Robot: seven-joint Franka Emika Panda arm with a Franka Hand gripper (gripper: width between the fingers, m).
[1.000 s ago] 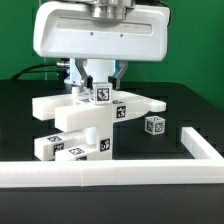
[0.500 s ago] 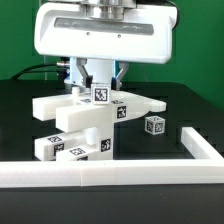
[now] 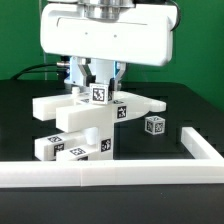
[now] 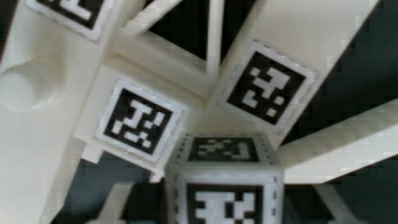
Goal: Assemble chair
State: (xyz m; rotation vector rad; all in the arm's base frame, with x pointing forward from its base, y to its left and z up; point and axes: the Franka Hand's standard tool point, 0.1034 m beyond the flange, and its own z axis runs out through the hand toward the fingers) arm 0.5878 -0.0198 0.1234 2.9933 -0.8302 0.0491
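Chair (image 3: 88, 115) — top block (image 3: 100, 94) between jaws

The light is bright, and the tops of the white chair (image 3: 85, 115) glow against the black table (image 3: 195, 110). Its sides look greyer. The wrist view is very close and blurry.

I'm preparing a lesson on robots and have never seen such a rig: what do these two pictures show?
The big white body at the top is a robot arm; below it hangs its gripper, two fingers closed on a small tagged block on top of a partly built white chair. That picture comes from a camera off the arm. The other, from a wrist camera, shows the tagged pieces close up. On the black table also lie a small tagged cube and a long white border frame.
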